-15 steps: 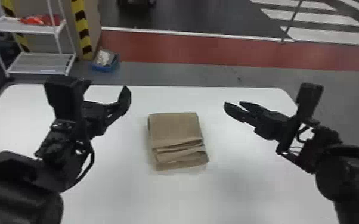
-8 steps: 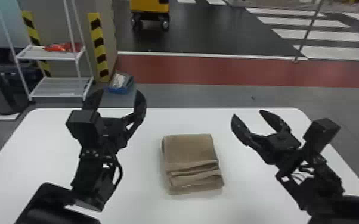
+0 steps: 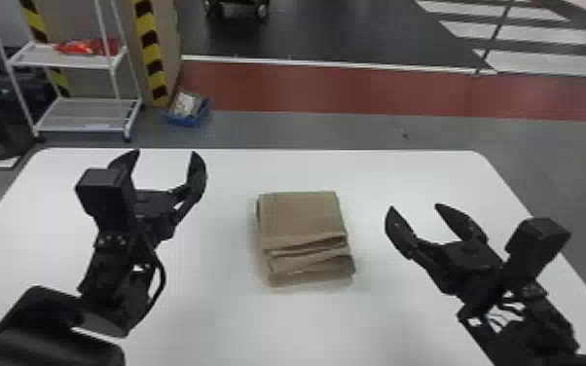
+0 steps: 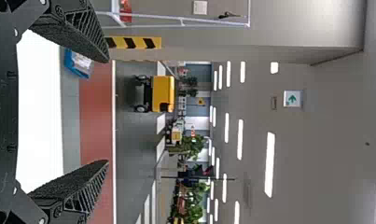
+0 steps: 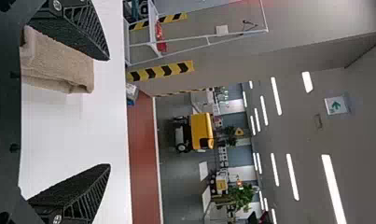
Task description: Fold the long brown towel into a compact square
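Folded into a compact, layered block, the brown towel (image 3: pixel 302 216) lies flat near the middle of the table, its stacked folds showing along the near side. My left gripper (image 3: pixel 163 168) is raised to the left of it, open and apart from the cloth. To the towel's right is my right gripper (image 3: pixel 416 211), also open and not touching it. The left wrist view has the left gripper (image 4: pixel 106 112) with its two fingers wide apart and nothing between them. In the right wrist view, the right gripper (image 5: pixel 108 112) is spread, with the towel (image 5: pixel 59 63) beyond one finger.
The white table (image 3: pixel 209 311) carries the towel. Past its far edge stand a white wire shelf (image 3: pixel 82 114) with red items and a blue bin (image 3: pixel 188 114) on the floor. A yellow cart (image 4: pixel 163 93) is farther off in the room.
Both arms have drawn back from their poses of a second ago, and the right gripper's fingers now stand wider apart. The head view has shifted, while the towel keeps its shape on the table.
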Controlling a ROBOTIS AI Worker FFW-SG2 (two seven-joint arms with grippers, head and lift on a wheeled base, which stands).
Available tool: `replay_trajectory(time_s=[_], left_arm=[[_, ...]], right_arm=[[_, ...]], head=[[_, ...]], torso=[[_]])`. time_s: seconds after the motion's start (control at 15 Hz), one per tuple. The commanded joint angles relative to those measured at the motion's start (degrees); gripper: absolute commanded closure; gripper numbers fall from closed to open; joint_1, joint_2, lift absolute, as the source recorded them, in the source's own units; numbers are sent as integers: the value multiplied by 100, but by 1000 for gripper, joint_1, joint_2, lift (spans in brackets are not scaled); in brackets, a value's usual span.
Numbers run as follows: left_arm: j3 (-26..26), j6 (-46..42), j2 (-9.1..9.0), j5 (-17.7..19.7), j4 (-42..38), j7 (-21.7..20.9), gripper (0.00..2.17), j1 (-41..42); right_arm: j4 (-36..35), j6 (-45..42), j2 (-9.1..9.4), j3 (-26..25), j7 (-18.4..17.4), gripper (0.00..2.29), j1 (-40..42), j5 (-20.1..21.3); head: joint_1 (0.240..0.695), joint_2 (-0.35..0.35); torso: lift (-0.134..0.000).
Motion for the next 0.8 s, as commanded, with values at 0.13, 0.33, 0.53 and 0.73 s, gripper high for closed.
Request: replay_trajectory(time_s=[0.13, 0.33, 0.53, 0.73], left_arm=[[308, -95, 318, 155, -840, 227, 140, 886], [511, -604, 371, 163, -1113, 271, 140, 1457], [572, -903, 371, 146, -1253, 192, 140, 1817], [660, -903, 371, 155, -1288, 166, 140, 1879]], right_arm=[[-265, 111, 89, 127, -85, 73, 310, 7], [-415, -152, 89, 189, -164, 83, 574, -46], [-599, -398, 71, 197, -164, 83, 890, -72], [-652, -504, 45, 154, -147, 83, 1039, -178]], head=[[695, -51], [695, -26], [695, -5], [695, 0]], torso=[[-120], [-120], [-120], [-120]])
